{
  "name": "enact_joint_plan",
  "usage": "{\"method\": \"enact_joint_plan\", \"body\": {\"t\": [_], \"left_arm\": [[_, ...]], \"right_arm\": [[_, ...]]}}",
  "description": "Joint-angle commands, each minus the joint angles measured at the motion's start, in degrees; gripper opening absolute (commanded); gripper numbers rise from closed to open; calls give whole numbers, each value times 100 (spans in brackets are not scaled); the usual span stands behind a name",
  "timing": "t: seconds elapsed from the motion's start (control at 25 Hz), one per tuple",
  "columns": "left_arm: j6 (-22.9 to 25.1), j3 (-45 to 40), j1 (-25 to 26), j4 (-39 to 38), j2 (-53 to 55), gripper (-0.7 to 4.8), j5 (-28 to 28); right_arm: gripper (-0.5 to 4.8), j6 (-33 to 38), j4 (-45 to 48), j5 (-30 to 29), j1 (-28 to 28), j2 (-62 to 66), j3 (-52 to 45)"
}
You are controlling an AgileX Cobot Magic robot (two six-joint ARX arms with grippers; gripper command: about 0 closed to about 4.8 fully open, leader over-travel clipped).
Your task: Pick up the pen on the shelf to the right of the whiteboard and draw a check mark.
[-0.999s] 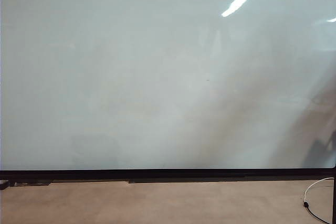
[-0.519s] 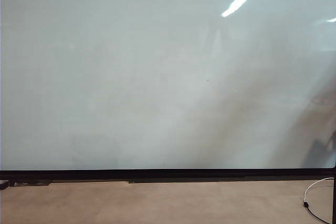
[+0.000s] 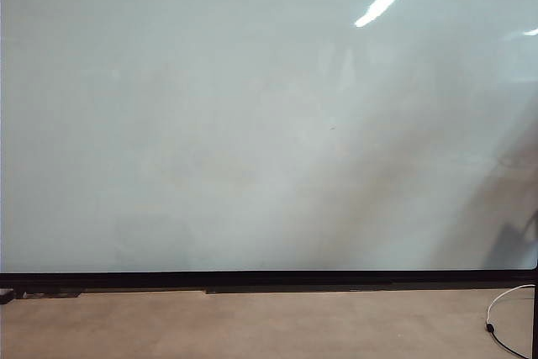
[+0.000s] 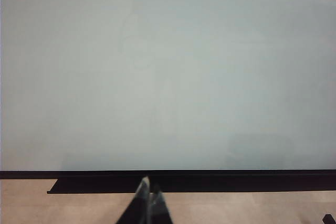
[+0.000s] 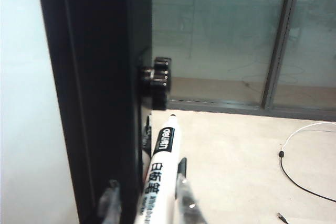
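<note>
Right gripper (image 5: 146,203) at the black frame on the whiteboard's (image 3: 252,124) right edge, fingers either side of the pen (image 5: 158,174); firm clamp or not, can't tell. Left gripper (image 4: 148,203) low, facing the board, fingertips pressed together, holding nothing.

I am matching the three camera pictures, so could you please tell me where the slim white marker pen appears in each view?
Exterior view: not in it.
Left wrist view: not in it.
Right wrist view: slim white marker pen stands low in the middle, between the right gripper's fingers, beside the frame.
Shared landmark: the whiteboard's black frame.
</note>
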Motion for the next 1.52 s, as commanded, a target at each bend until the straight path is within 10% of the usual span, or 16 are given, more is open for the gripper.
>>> {"method": "enact_joint_plan", "body": {"t": [0.04,0.2,0.76,1.16,1.52], "left_arm": [[26,17,0,72,0,-5,0],[26,17,0,72,0,-4,2],[26,15,0,72,0,-4,0],[26,17,0,74,0,-5,2],[26,17,0,72,0,-4,0]], "right_arm": [[81,20,92,7,-4,-15,11],[-4,22,94,4,-4,-15,11],[-9,0,116,398,-109,-201,9],[-9,-103,114,2479,129,-1335,-1043],[-9,-358,109,4109,1519,-3182,-2778]]}}
